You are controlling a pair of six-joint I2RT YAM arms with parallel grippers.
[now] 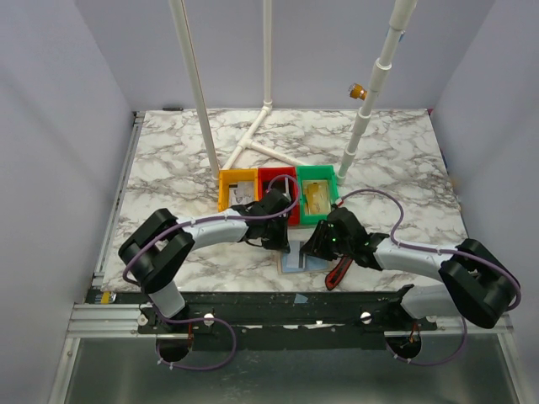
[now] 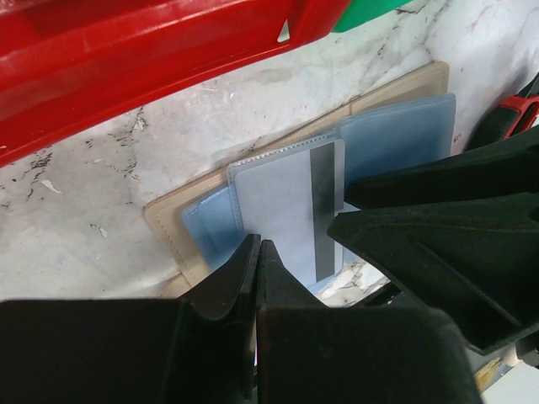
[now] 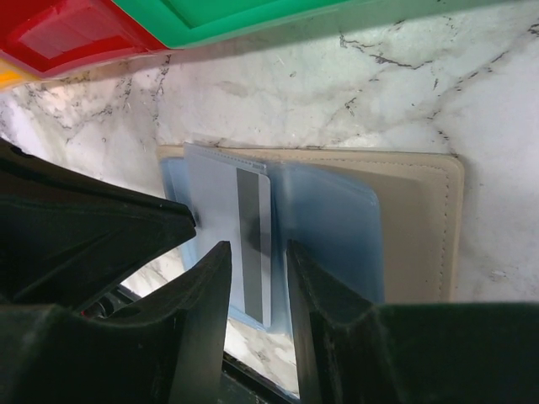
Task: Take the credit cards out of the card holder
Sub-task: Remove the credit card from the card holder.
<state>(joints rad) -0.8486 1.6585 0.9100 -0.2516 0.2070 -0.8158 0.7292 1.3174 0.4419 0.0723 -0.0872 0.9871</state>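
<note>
card holder (image 1: 296, 262) is seen lying open and flat on the marble counter (image 1: 168, 160), just in front of the red bin (image 1: 271, 174) and the green bin (image 1: 301, 199), with a yellow bin (image 1: 224, 192) lined up to the left of those. tan outer cover down, blue-grey pockets facing up. a grey card (image 3: 221, 219) with a dark stripe is poked partway out of the pockets, its free end still within the holder's outline.

left claw (image 2: 257, 252) is closed all the way, tips pressed together with nothing pinched in them. the tips are parked right over the left edge of the grey card, but whether they actually press on it can't be told.

right claw (image 3: 257, 252) is parted a bit, not wide. in its wrist view the striped part of the card is framed in the gap between the two fingers. no real grip on the card can be made out, and contact can't be told either.

both claws are bunched close together over the holder. a yellowish card (image 1: 317, 196) is spotted inside the green bin. a red-and-black tool (image 1: 338, 272) is laid on the counter just right of the holder, under the right arm.
</note>
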